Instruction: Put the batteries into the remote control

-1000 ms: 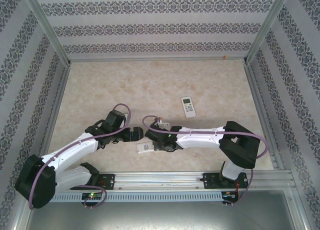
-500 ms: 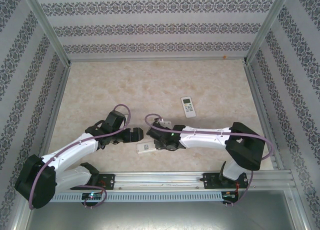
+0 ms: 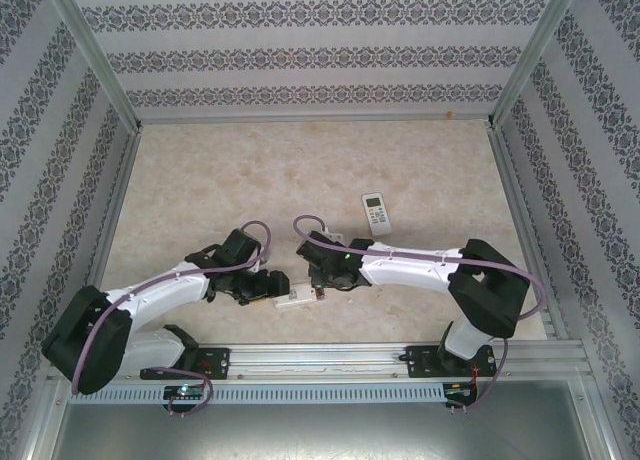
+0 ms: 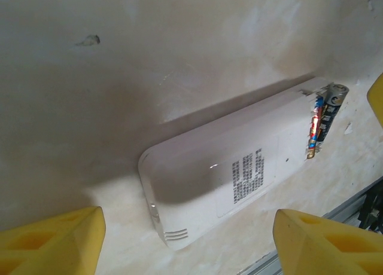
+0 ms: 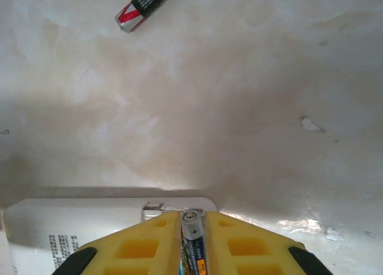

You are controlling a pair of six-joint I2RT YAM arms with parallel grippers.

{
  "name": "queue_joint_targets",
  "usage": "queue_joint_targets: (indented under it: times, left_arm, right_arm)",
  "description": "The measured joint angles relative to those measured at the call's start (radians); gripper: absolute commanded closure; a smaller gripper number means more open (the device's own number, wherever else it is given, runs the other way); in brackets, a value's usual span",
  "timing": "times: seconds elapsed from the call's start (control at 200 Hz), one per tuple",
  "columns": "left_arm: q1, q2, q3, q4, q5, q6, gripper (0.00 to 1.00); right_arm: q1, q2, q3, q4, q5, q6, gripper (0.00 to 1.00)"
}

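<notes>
A white remote control lies back-up on the table, also seen near the front edge. Batteries stick out at its far end, where the compartment is uncovered. My right gripper is slightly open just above the batteries at the remote's open end. Another battery lies loose on the table beyond. My left gripper stands open, with one yellow finger on each side of the remote's near end and not touching it.
A second small remote, face-up with a green screen, lies farther back to the right. A metal rail runs along the near table edge, close in front of the white remote. Patterned walls enclose the table.
My left gripper has come down toward the remote's near end with its jaws narrowing. My right gripper has risen slightly over the remote's open end.
</notes>
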Motion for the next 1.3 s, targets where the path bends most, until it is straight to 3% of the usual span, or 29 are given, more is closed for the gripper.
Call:
queue_joint_targets:
  times: [0.565, 0.914, 1.304]
  left_arm:
    - [-0.008, 0.057, 0.009, 0.011, 0.001, -0.037, 0.44]
    - [-0.040, 0.080, -0.011, 0.095, -0.004, -0.132, 0.60]
    - [-0.053, 0.073, -0.027, 0.132, -0.014, -0.190, 0.63]
  right_arm:
    - [0.023, 0.044, 0.015, -0.016, -0.023, 0.002, 0.84]
    - [0.048, 0.055, 0.016, -0.054, -0.015, 0.039, 0.85]
    - [0.051, 0.061, 0.016, -0.085, -0.021, 0.110, 0.91]
